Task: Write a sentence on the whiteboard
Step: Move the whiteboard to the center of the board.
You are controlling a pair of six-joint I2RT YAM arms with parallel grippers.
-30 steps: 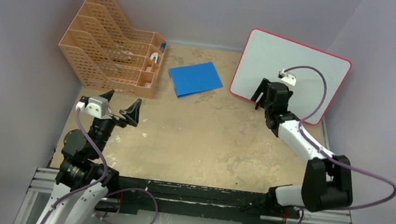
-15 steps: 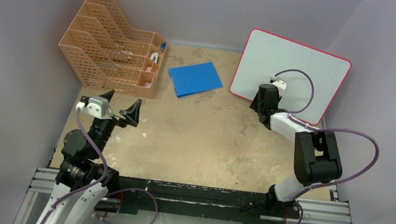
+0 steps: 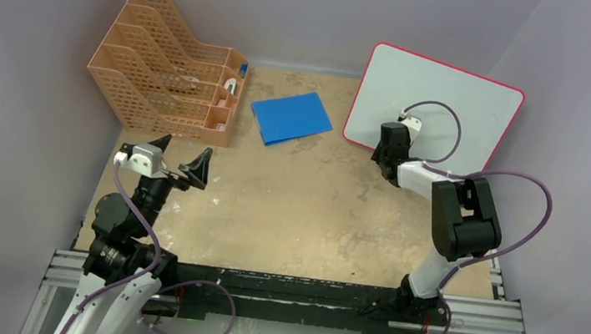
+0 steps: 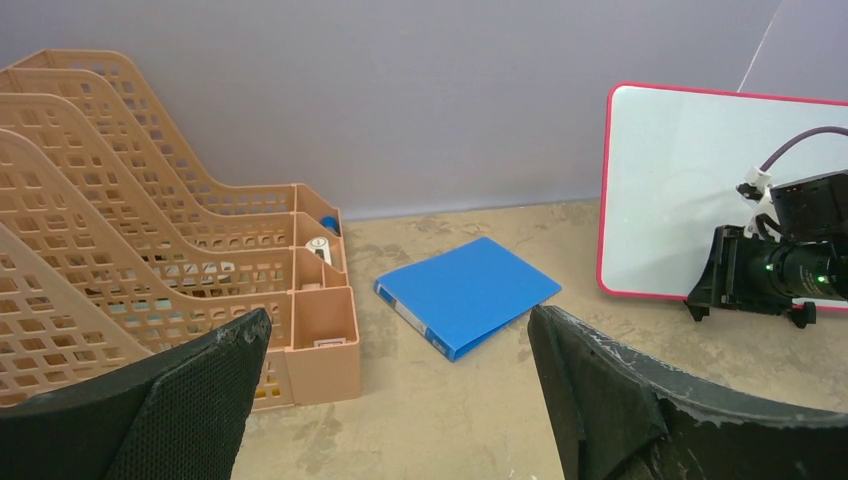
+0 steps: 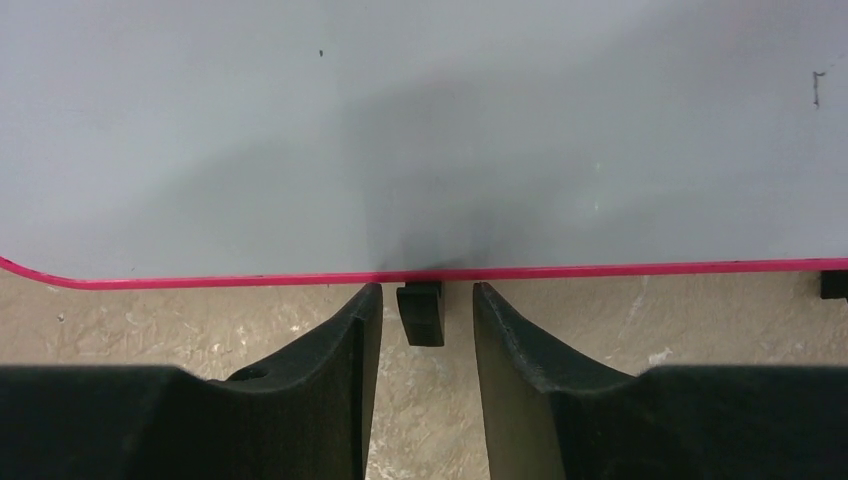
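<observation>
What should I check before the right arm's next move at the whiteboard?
1. Aim: ok, the right gripper has the black stand foot of the whiteboard between its fingers.
2. Grip on that foot: not ok, a gap shows on each side.
3. Spare arm: ok, the left gripper is wide open, empty and away from the board.
4. Board stance: ok, it stands upright at the far right.
5. Progress on the sentence: not ok, no words show on the board.
6. Writing tool: not ok, neither gripper holds a marker.
</observation>
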